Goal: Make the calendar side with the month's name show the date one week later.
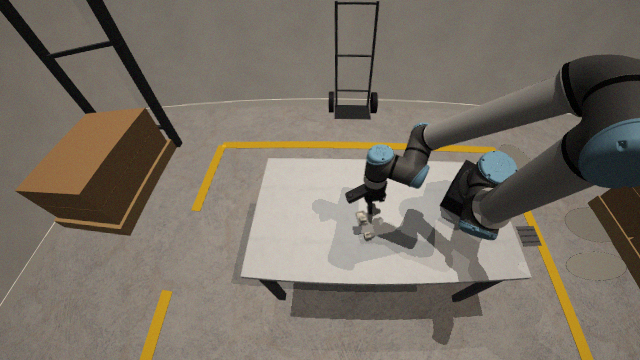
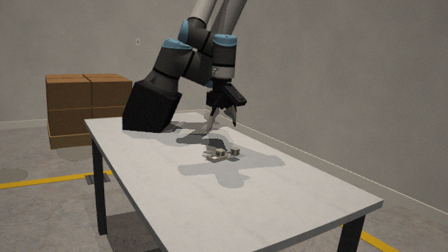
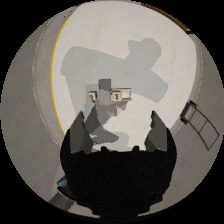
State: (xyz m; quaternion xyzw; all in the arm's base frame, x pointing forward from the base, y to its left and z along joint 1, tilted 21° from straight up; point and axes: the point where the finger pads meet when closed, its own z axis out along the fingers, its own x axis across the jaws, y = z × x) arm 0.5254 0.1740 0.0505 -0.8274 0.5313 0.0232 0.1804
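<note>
The small calendar tray (image 2: 216,158) lies near the middle of the white table. One light cube (image 2: 220,152) sits in the tray. The second cube (image 2: 234,151) stands on the table just beside the tray, outside it. In the wrist view the tray with its cube (image 3: 120,94) is right of the loose cube (image 3: 91,95). The digits are too small to read. My gripper (image 2: 221,124) is open and empty. It hangs well above the tray and cubes, fingers pointing down, and also shows in the wrist view (image 3: 119,131) and in the top view (image 1: 371,209).
The arm's black base (image 2: 150,106) stands on the table's far end behind the tray. Stacked cardboard boxes (image 2: 84,105) stand on the floor beyond the table. A hand truck (image 1: 354,65) stands by the back wall.
</note>
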